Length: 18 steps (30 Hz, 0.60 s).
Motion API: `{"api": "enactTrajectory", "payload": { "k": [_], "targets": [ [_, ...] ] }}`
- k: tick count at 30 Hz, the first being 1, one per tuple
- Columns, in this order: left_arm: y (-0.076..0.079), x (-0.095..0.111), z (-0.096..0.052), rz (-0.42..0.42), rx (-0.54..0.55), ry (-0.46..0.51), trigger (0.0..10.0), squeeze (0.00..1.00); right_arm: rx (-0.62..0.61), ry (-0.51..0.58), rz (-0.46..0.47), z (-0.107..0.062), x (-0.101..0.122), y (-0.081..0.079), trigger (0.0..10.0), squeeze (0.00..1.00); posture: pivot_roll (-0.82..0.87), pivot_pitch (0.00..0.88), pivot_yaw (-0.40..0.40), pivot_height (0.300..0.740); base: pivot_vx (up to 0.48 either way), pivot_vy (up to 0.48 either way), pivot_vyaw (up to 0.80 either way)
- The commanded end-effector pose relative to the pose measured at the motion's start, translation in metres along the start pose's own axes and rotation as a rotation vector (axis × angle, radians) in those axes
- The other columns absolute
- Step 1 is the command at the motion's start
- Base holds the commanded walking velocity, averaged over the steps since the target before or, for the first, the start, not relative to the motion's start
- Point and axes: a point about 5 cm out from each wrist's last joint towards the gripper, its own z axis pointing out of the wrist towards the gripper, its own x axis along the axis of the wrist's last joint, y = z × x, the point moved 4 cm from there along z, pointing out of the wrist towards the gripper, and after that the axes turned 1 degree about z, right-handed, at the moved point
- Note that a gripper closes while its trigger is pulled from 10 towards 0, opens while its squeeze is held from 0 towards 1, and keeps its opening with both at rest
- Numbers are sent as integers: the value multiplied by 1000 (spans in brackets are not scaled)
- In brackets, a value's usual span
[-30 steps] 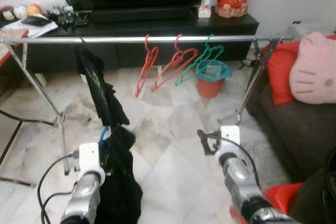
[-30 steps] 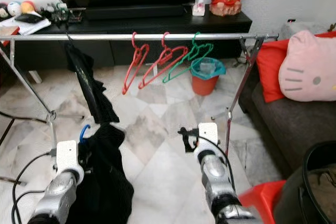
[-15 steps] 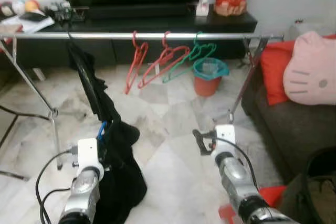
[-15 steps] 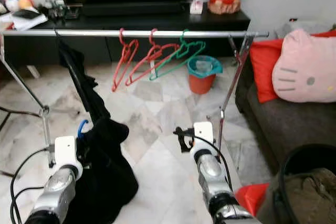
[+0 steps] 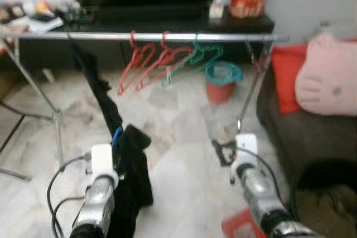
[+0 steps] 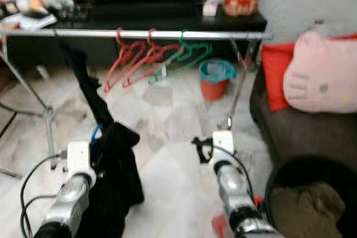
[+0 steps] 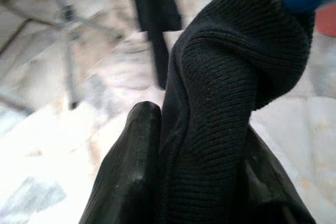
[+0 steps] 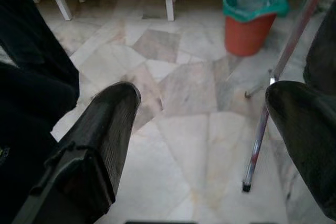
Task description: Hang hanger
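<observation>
One blue hanger with black garment clamped in left pincer.

Hangers hang on the rail, sofa to its right.

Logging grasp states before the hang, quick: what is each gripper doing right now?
Left gripper: shut on the black garment, which is on a blue hanger.
Right gripper: open, holding nothing.

Rail carried two red hangers, green hanger, black garment; orange bin on marble floor.
</observation>
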Motion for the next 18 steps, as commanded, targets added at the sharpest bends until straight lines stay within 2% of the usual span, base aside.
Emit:
{"api": "enactTrajectory", "payload": {
  "k": [1, 7, 18],
  "targets": [
    [-13, 12, 3, 2, 75, 28, 10000, 0, 34, 10, 20, 3, 4, -12, 10000, 0, -46, 0, -4, 740, 0, 0, 456],
    [-12, 16, 4, -3, 84, 47, 10000, 0, 39, 7, 36, 4, 4, -12, 10000, 0, -48, 0, -11, 740, 0, 0, 0],
    [-11, 18, 2, -14, 87, 58, 10000, 0, 87, 4, 12, 4, 5, -20, 10000, 0, -49, 0, -17, 740, 310, 0, 0]
  ]
}}
